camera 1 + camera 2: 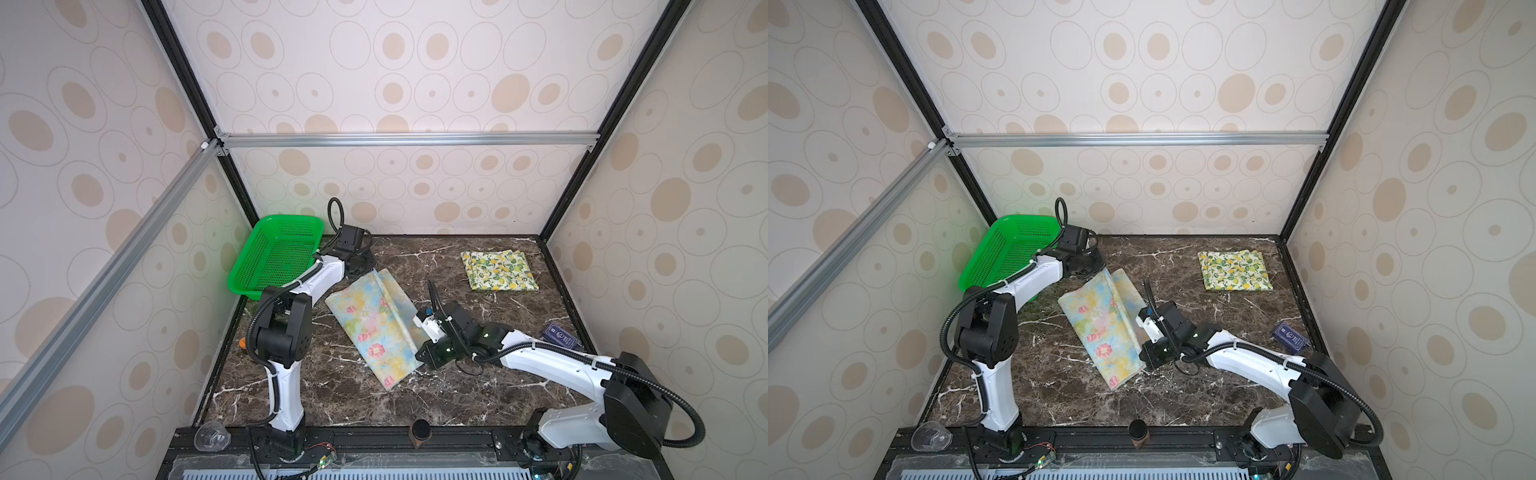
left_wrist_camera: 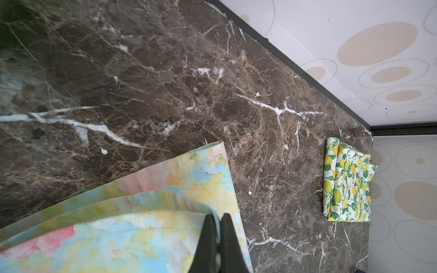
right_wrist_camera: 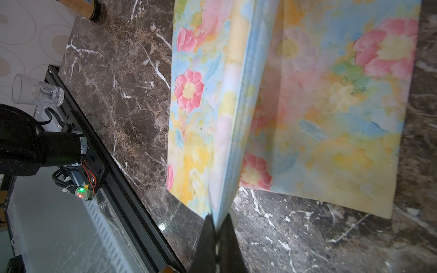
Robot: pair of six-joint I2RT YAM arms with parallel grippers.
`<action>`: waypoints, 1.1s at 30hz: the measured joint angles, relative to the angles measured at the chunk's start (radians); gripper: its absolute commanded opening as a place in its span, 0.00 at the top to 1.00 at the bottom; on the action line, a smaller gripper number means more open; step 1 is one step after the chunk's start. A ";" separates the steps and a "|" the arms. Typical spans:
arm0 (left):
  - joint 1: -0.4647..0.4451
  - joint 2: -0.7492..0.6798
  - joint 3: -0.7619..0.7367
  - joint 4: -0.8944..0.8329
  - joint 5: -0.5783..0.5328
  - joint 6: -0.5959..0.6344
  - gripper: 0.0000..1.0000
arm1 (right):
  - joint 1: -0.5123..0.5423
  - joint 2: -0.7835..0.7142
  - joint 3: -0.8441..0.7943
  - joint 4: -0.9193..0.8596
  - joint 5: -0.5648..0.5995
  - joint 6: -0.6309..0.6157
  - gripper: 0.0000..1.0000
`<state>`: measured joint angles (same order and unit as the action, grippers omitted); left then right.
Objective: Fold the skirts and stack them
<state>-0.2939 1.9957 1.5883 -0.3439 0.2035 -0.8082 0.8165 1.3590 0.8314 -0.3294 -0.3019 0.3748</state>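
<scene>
The pastel blue-yellow skirt [image 1: 370, 328] [image 1: 1100, 328] with pink flowers lies mid-table, one long flap lifted in a ridge along its right side. My left gripper [image 1: 368, 270] [image 1: 1100, 272] [image 2: 218, 216] is shut on the far end of that flap, beside the basket. The right gripper [image 1: 417, 361] [image 1: 1144, 365] [image 3: 216, 216] is shut on the flap's near end, pinching the doubled edge of the pastel skirt [image 3: 331, 106] [image 2: 118, 241]. The cream lemon-print skirt [image 1: 498, 270] [image 1: 1235, 270] [image 2: 347, 182] lies folded at the back right, apart from both grippers.
A green mesh basket [image 1: 278, 253] [image 1: 1005, 253] leans at the back left corner. A dark blue box [image 1: 559, 334] [image 1: 1289, 336] sits by the right wall. A clear cup [image 1: 212, 436] [image 3: 35, 93] and a brown cylinder [image 1: 419, 432] stand at the front rail.
</scene>
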 measured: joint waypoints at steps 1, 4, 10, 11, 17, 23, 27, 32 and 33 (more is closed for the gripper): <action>-0.001 0.005 0.005 0.000 0.000 0.000 1.00 | 0.000 0.000 0.000 0.000 0.004 -0.001 1.00; -0.003 0.016 0.008 0.002 0.000 -0.001 1.00 | 0.000 0.000 0.000 -0.002 0.011 -0.002 1.00; -0.008 0.044 0.018 0.007 0.000 -0.006 1.00 | 0.000 0.000 0.001 -0.014 0.032 -0.006 1.00; -0.009 0.049 0.021 0.008 0.000 -0.007 1.00 | 0.000 0.000 0.002 -0.017 0.038 -0.006 1.00; -0.017 0.086 0.039 0.021 0.000 -0.013 1.00 | 0.000 0.000 0.026 -0.051 0.066 -0.018 1.00; -0.017 0.115 0.039 0.042 -0.001 -0.029 1.00 | 0.000 0.005 0.070 -0.099 0.097 -0.024 1.00; -0.017 0.122 0.039 0.060 -0.003 -0.039 1.00 | 0.000 0.037 0.114 -0.144 0.119 -0.031 1.00; -0.017 0.132 0.039 0.077 -0.005 -0.045 1.00 | 0.000 0.072 0.135 -0.178 0.144 -0.040 1.00; -0.017 0.135 0.039 0.079 -0.005 -0.046 1.00 | 0.000 0.074 0.137 -0.181 0.149 -0.041 1.00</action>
<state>-0.3107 2.1307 1.6276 -0.2649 0.1989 -0.8539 0.8165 1.4330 0.9680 -0.5106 -0.1532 0.3340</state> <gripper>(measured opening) 0.049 0.045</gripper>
